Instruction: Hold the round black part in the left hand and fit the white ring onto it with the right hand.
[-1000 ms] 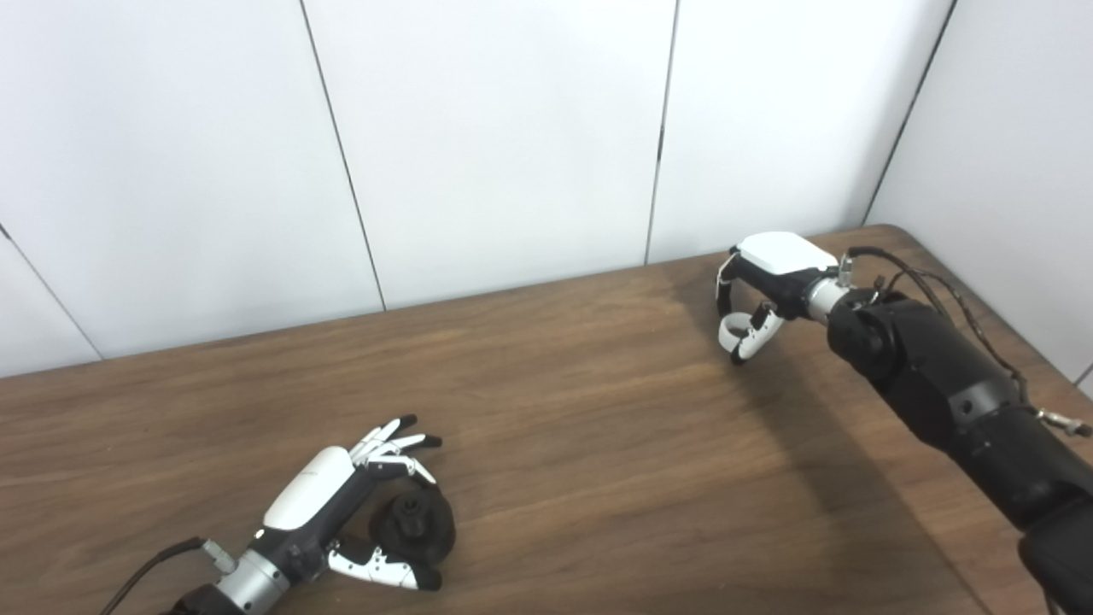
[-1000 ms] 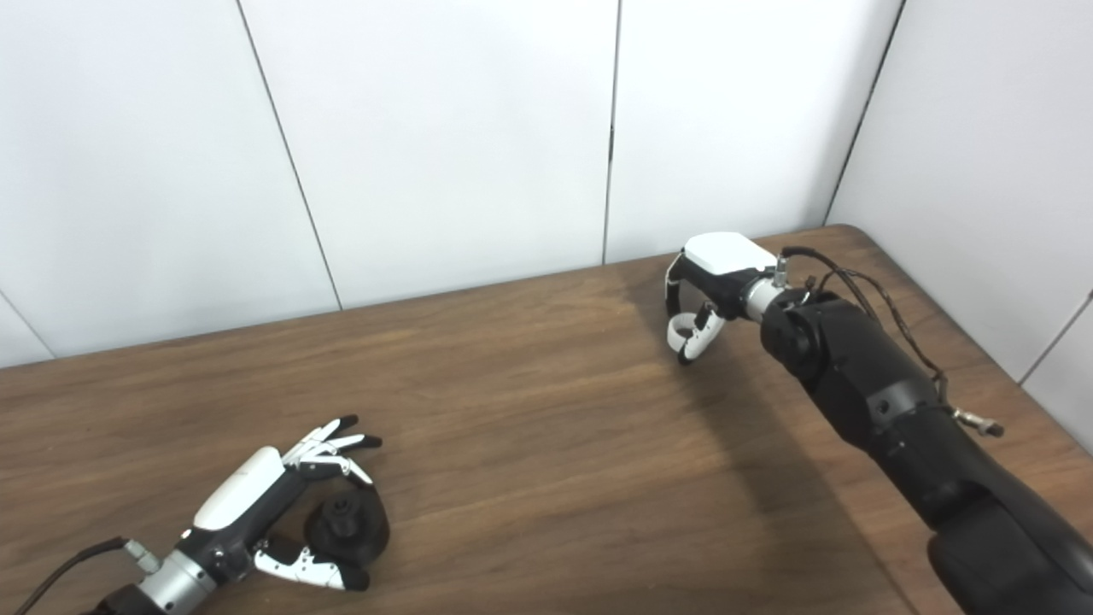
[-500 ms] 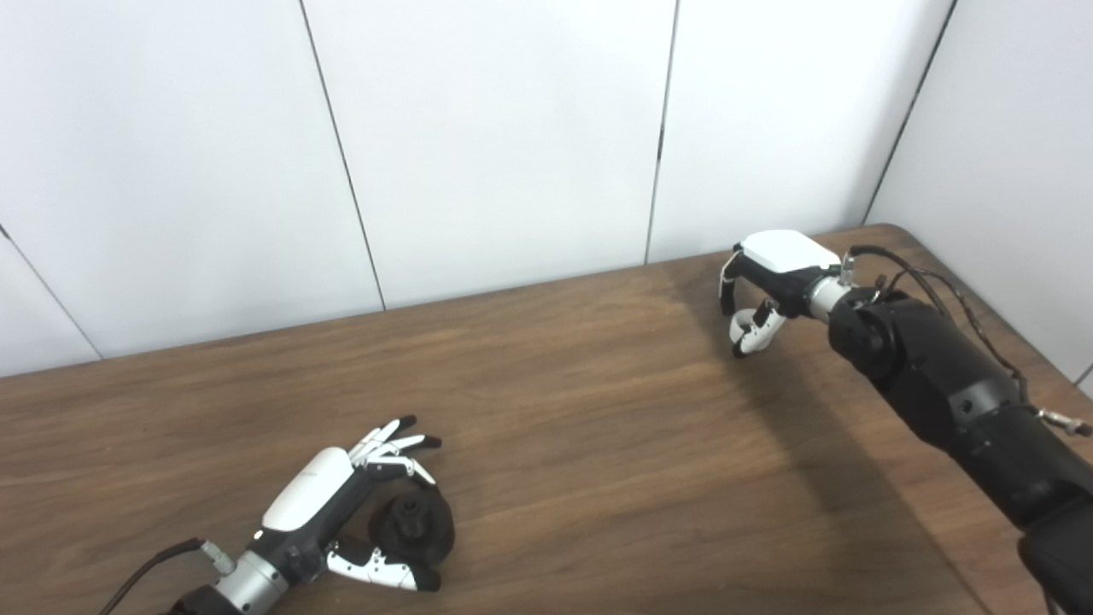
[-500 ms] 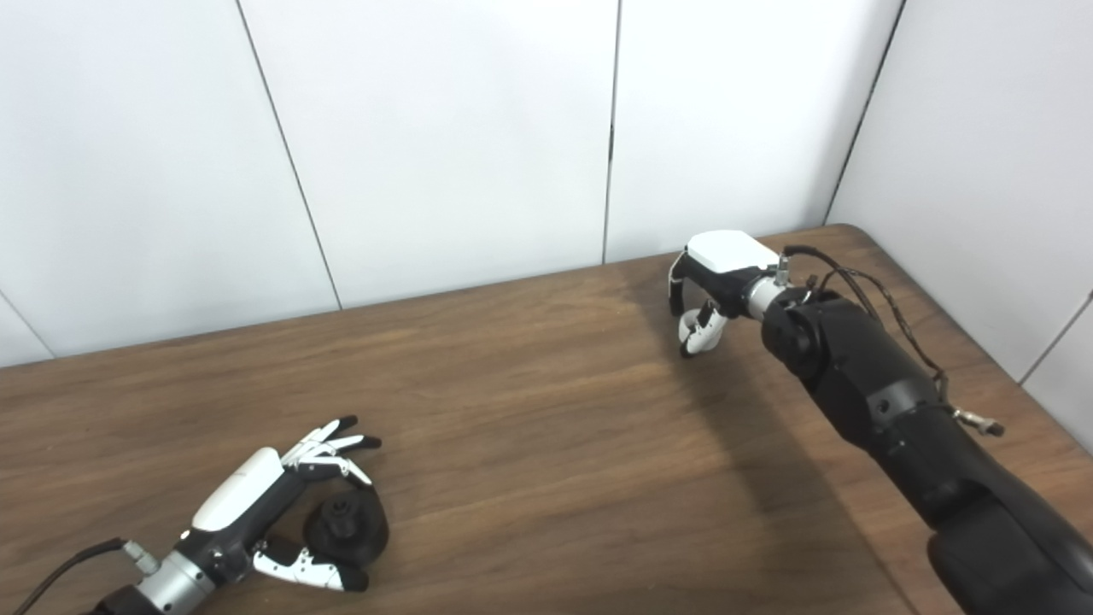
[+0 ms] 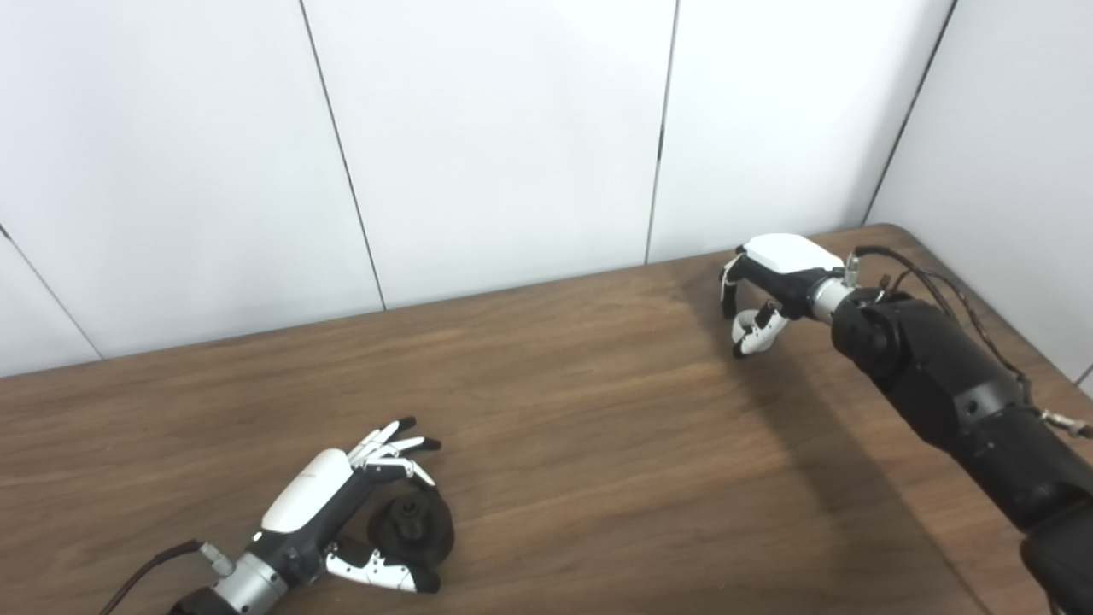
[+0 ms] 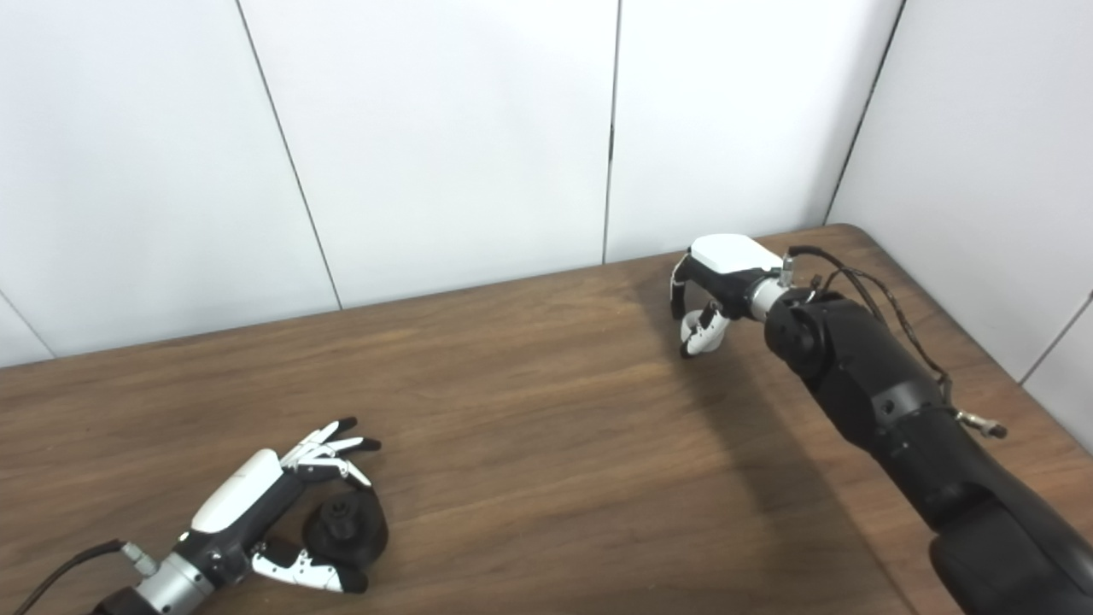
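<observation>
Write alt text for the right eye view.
The left hand cups the round black part on the wooden table near its front left. Far off at the back right, the right hand curls its fingers around a small white ring, just above the tabletop.

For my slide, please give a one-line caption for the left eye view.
Left hand cups the round black part on the table; right hand curled, far right.

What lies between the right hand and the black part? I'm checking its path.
Only bare table between right hand and black part, in both eye views.
</observation>
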Robot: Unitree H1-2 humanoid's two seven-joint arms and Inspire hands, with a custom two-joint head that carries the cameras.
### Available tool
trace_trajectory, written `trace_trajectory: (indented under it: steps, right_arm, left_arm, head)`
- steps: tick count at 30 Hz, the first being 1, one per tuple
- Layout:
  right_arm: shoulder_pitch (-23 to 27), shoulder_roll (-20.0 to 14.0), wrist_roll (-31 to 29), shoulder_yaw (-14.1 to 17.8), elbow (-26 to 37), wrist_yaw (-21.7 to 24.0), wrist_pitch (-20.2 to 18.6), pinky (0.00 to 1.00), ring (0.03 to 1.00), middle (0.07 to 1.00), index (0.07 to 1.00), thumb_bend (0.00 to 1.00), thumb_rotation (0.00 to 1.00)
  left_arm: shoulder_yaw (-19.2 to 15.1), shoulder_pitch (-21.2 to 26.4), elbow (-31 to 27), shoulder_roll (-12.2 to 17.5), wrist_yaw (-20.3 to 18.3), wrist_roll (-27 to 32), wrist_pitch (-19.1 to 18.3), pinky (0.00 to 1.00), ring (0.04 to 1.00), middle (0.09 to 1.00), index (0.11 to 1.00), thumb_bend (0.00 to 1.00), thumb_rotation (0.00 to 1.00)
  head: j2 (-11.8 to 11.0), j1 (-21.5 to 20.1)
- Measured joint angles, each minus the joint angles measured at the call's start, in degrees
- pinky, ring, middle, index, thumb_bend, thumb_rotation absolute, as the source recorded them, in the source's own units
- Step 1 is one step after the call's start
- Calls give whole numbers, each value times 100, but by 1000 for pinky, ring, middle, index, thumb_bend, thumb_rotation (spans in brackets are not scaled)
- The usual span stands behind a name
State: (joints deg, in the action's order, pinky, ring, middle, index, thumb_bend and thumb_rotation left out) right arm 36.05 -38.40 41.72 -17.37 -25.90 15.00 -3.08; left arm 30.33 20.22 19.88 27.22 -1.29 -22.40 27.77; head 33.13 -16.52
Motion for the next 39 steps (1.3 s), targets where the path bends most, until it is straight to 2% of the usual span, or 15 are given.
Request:
trace_trajectory:
  steps: [1, 2, 3, 4, 6, 23, 39]
  right_arm:
    - [-5, 0, -3, 7, 13, 15, -27, 1000, 994, 859, 494, 524, 149]
    - [-7, 0, -5, 14, 20, 26, -44, 1000, 996, 861, 558, 746, 171]
    - [-8, 0, -5, 19, 21, 31, -55, 1000, 998, 865, 596, 864, 186]
    - [-8, -1, -5, 26, 21, 33, -59, 1000, 1000, 870, 623, 939, 197]
    - [-8, -9, -5, 43, 22, 37, -64, 1000, 1000, 874, 638, 980, 205]
    - [-138, -76, 50, 115, 154, 0, -82, 1000, 1000, 919, 668, 995, 228]
    - [-222, -262, 118, 140, 211, 44, -141, 1000, 1000, 905, 656, 967, 219]
  left_arm:
    - [1, 1, 0, 0, 0, 0, 0, 1000, 1000, 879, 479, 526, 61]
    - [1, 1, 1, 0, 0, 0, 0, 1000, 1000, 879, 479, 526, 60]
    - [2, 1, 1, 0, 0, 0, 0, 1000, 1000, 877, 479, 526, 60]
    - [4, 2, 2, 0, 0, 0, 0, 1000, 1000, 875, 479, 526, 60]
    - [4, 2, 2, 0, 0, 0, 0, 1000, 1000, 873, 479, 526, 61]
    - [2, 4, 8, 2, -15, 30, 2, 1000, 1000, 875, 479, 526, 61]
    - [0, 3, 7, 3, -29, 38, 2, 1000, 1000, 873, 479, 526, 60]
  head:
    - [-9, 0]
    - [-9, 0]
    - [-17, 0]
    - [-9, 0]
    - [-9, 0]
    - [-9, -26]
    - [9, -44]
